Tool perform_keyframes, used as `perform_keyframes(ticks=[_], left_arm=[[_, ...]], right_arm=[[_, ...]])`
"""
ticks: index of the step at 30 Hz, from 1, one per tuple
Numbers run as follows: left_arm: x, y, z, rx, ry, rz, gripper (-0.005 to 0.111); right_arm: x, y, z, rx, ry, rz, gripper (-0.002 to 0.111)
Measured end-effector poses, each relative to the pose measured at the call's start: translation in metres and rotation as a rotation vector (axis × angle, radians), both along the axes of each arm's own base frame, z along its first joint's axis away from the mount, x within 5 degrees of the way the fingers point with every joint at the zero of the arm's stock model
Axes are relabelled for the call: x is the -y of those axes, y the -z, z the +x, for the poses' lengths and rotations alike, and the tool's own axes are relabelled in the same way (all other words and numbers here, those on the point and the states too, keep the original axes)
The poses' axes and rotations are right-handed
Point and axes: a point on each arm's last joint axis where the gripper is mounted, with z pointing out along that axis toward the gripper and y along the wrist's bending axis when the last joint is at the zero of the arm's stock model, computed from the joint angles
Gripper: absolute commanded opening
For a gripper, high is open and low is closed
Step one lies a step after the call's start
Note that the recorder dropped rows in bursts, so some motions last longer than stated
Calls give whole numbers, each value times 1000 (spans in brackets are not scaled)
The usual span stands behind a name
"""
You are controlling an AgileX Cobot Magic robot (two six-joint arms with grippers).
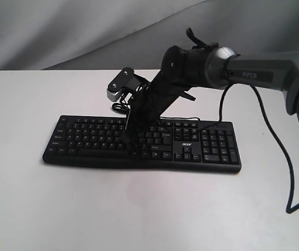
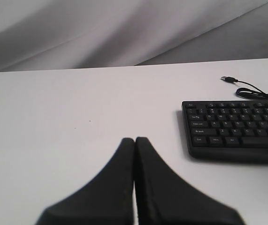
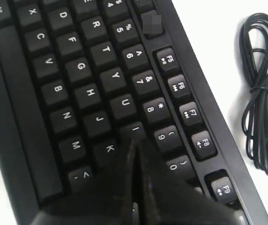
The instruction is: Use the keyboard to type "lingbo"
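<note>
The black keyboard (image 1: 139,141) lies flat across the middle of the white table, number pad to the right. My right gripper (image 1: 129,135) reaches in from the right and is shut, its tips down on the letter keys. In the right wrist view the closed tips (image 3: 134,140) sit at the I key (image 3: 134,129), between K and 9. My left gripper (image 2: 134,139) is shut with nothing in it, hovering over bare table to the left of the keyboard's (image 2: 234,129) end. It is out of the exterior view.
The keyboard's thin black cable (image 3: 260,93) lies coiled behind the function row, with its USB plug (image 2: 227,78) loose on the table. A second black cable (image 1: 275,136) hangs from the right arm down to the table at the right.
</note>
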Motion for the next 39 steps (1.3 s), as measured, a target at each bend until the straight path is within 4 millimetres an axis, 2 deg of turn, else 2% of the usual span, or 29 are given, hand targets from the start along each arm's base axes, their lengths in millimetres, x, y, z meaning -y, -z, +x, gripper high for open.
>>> perform_keyframes(ticks=[15, 19, 39], left_arm=[[0, 0, 0, 0, 0, 0, 1], [0, 0, 0, 0, 0, 0, 1], [0, 0, 0, 0, 0, 0, 1]], right_arm=[[1, 2, 2, 23, 29, 38, 0], [3, 13, 4, 9, 37, 28, 0], [3, 17, 3, -6, 34, 25, 0]])
